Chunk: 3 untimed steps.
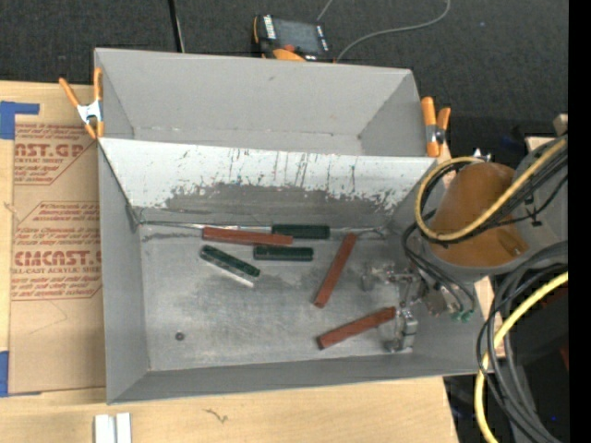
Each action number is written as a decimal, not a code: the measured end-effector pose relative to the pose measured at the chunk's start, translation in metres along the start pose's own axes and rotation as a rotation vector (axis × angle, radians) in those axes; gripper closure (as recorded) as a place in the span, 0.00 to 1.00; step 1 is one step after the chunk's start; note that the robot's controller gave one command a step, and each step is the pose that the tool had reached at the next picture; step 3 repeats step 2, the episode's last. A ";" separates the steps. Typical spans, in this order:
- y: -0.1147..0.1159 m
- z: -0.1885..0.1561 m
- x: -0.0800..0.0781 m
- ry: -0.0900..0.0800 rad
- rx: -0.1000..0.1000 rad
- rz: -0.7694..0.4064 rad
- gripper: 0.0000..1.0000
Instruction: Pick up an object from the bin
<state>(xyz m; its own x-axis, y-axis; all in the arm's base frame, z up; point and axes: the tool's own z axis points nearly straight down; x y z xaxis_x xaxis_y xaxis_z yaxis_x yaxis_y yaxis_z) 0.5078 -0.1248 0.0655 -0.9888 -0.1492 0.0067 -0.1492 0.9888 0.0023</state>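
progress on the pick looks early: nothing is lifted, and every stick lies flat on the floor of the grey metal bin (pixel 122 275).

from the bin's left side to its right: a dark green stick (pixel 229 264) lies slanted, left of the floor's middle. beyond it, along the foot of the far wall, a long red-brown stick (pixel 247 236) lies nearly level. a second dark green stick (pixel 301 232) sits at its right end, touching or overlapping it; which of the two cannot be told. just nearer than these lies a short dark green stick (pixel 283 253). right of the middle, a steep red-brown stick (pixel 333 270) points its upper end toward the far wall.

toward the near right corner, a last red-brown stick (pixel 355 329) lies slanted. its right end meets the gripper (pixel 401 329), which is down at floor level beside the bin's right wall. whether the gripper is open or closed on that end cannot be told.

judging from this, a sure hold on a stick and a lift clear of the bin are both left to do.
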 end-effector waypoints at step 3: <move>0.023 -0.153 0.006 -0.015 0.005 0.013 1.00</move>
